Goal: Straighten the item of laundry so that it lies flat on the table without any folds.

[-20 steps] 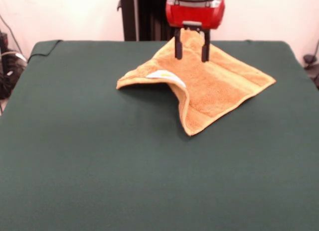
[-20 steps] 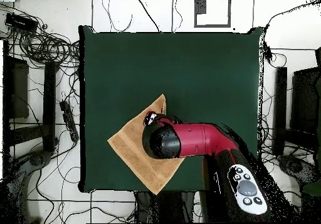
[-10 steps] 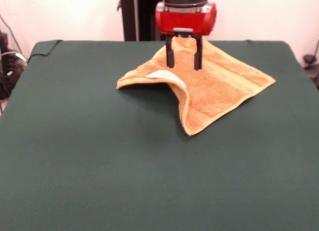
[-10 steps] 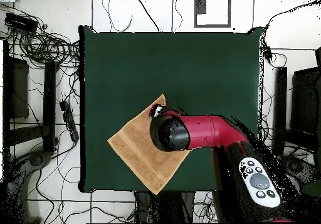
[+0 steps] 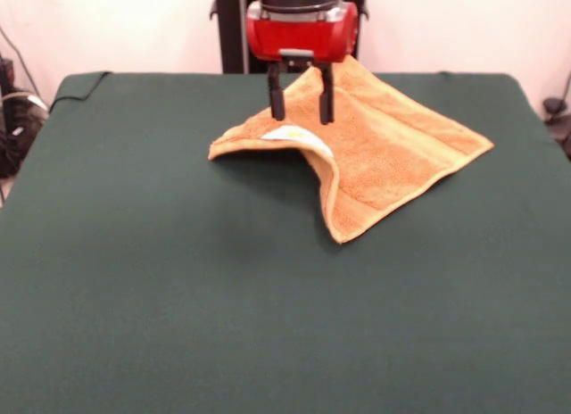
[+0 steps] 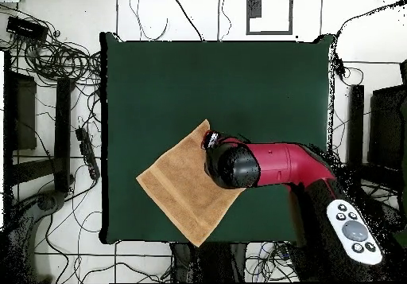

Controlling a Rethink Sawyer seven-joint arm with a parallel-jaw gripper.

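Towel (image 5: 384, 151) buckled; white label (image 5: 299, 135), print illegible, below open pincer (image 5: 301, 100).

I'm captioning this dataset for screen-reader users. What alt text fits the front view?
An orange-tan terry towel lies on a dark green table with one edge buckled up, showing a small white label. A red and black gripper hangs over that buckled part, jaws open and holding nothing.

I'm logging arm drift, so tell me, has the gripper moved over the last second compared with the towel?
Yes. In the front view the gripper has slid left across the unmoved towel, from above its middle toward the buckled-up edge with the white label.
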